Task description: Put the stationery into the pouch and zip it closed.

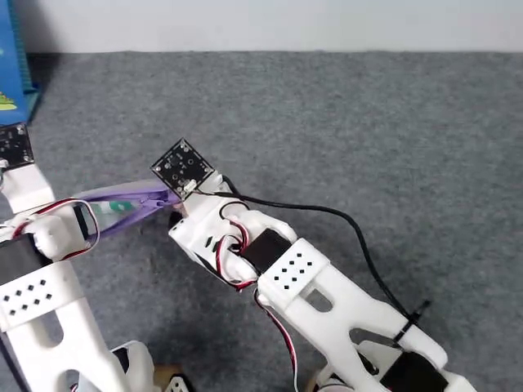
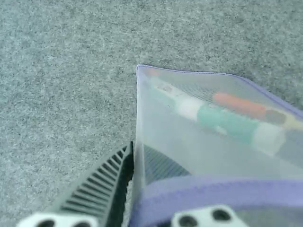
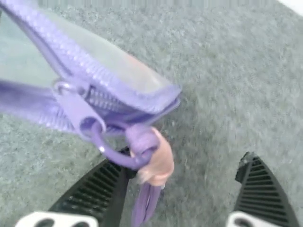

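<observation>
Stationery (image 2: 222, 118) lies inside the translucent pouch (image 2: 199, 156), which is held well above the grey carpet (image 1: 368, 122) between the two arms. Through the clear wall a green-and-white pen and an orange one (image 2: 239, 105) show side by side along the far edge. The left gripper (image 2: 136, 158) is clenched on the pouch's purple-trimmed end, with one ribbed black finger (image 2: 104, 189) outside the wall and the other visible through the plastic. In the high view the pouch shows as a purple strip running from the left arm across to the right arm's wrist. The right gripper (image 3: 182, 163) is released, its two black fingers spread wide apart with carpet between them. The purple zipper slider (image 3: 75, 111) sits near the pouch's corner. From it hangs a purple cord loop (image 3: 113, 153) with a peach bead (image 3: 158, 163), just beside one finger (whether cord and finger touch cannot be told). Beyond the slider, away from the corner, the two purple zip edges spread apart. A blue object (image 1: 12, 65) stands at the carpet's far corner.
</observation>
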